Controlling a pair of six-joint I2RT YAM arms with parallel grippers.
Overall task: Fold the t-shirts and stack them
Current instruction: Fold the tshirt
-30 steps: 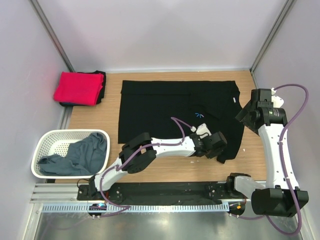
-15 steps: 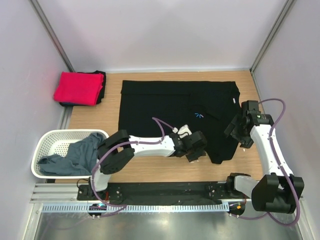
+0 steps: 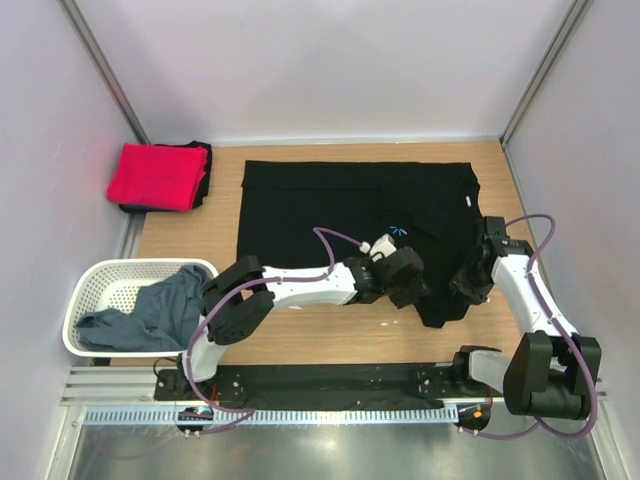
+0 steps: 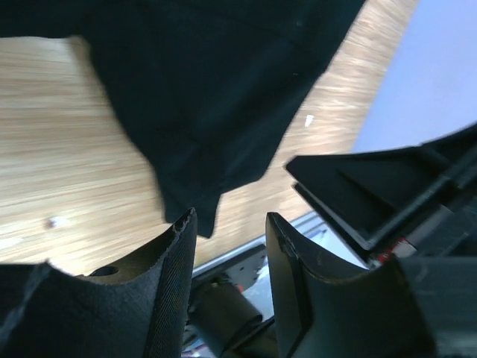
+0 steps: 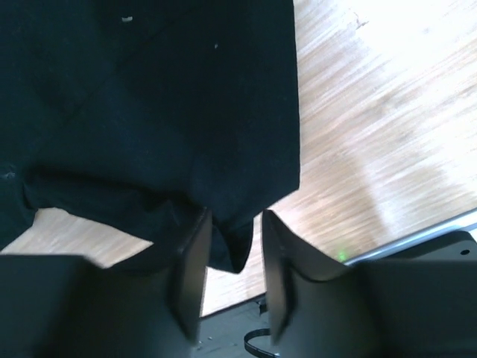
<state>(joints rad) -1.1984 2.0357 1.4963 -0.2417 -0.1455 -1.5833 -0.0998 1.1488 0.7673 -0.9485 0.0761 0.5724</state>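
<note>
Nearest us, at the near left, we see the white lattice plastic basket [image 3: 95, 272] with the slate grey-blue cloth t-shirt [image 3: 160, 310] crumpled inside it. Just beyond, both arms meet at the near right corner of the large black cloth t-shirt [image 3: 330, 215], which lies spread on the light wooden table [image 3: 190, 240]. The left gripper [image 4: 227, 227] sits over that corner with its jaws parted and gripping nothing; we see the hem's tip just past the gap. The right gripper [image 5: 235, 218] also has its jaws apart, a point of the black hem lying between them, not visibly pinched. Farther back, the tiny light-blue starburst mark [image 3: 398, 230] shows beside the left wrist. At the far left, the bright red folded t-shirt [image 3: 155, 175] rests on a dark folded cloth [image 3: 205, 165].
</note>
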